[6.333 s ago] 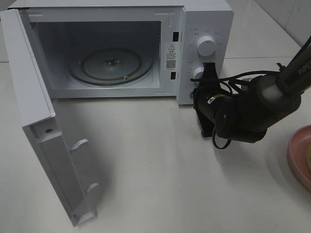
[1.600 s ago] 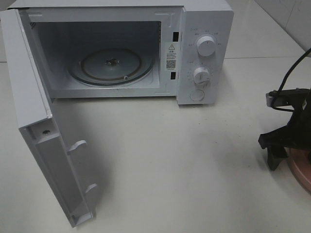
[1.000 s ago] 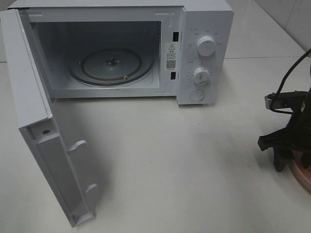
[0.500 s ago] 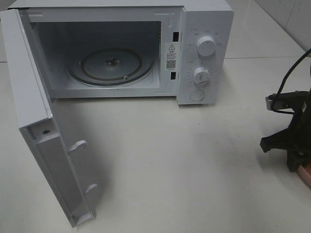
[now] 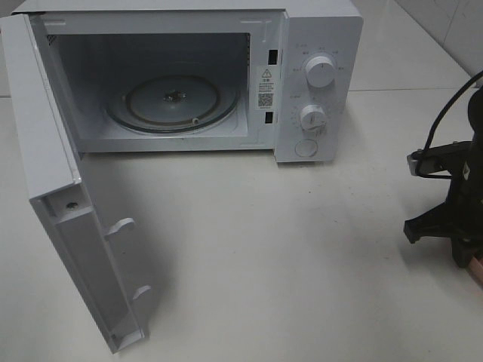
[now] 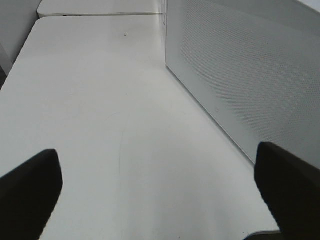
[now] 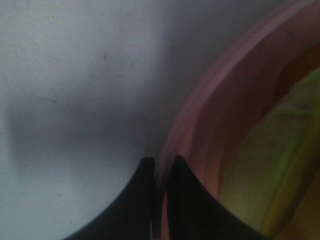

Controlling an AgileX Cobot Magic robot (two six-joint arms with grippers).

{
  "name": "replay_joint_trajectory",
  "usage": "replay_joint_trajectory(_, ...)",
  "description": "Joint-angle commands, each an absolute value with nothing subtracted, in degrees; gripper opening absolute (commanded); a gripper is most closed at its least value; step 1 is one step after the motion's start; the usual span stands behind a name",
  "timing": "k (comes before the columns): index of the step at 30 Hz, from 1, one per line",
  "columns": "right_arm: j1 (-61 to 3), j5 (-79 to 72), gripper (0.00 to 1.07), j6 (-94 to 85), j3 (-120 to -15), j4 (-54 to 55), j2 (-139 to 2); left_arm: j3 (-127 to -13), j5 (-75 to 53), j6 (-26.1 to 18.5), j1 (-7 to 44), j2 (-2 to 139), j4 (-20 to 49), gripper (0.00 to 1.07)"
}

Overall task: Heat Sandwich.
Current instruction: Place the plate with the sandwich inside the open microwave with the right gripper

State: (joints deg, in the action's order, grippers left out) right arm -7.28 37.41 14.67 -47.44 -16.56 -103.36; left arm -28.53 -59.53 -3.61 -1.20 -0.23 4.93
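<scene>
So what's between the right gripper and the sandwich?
Only the pink plate's rim, which the right gripper pinches; the sandwich lies inside. Right wrist view shows it.

One white microwave oven [image 5: 317,45] fills the upper left of the exterior view. It has one open door [image 5: 53,166], one glass turntable [image 5: 172,102], two round dials, the upper knob [image 5: 320,72] and the lower knob [image 5: 312,118], and one round button [image 5: 306,148]. The door carries two latches, the upper hook [image 5: 121,225] and the lower hook [image 5: 142,291]. One pink plate [image 7: 200,130] holds one sandwich [image 7: 265,150]. Two pincers show: the left pincer [image 6: 159,170] and the right pincer [image 7: 161,161]. One worktop [image 5: 264,249] carries everything.
</scene>
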Motion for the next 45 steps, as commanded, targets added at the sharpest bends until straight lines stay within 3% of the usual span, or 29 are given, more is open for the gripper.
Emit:
replay_joint_trajectory(1,-8.65,39.08,0.00,17.42,-47.44,-19.60,-102.85,-28.42,-59.53,-3.55,-1.32,-1.60,5.10,1.01)
replay_joint_trajectory(17,-19.08,48.64,0.00,25.78,-47.38,-28.19,-102.73,-28.42,-59.53,-3.55,-1.32,-1.60,5.10,1.01)
replay_joint_trajectory(45,-35.87,58.27,0.01,27.39,-44.06,-24.52,-90.01,-28.42,-59.53,-3.55,-1.32,-1.60,5.10,1.01)
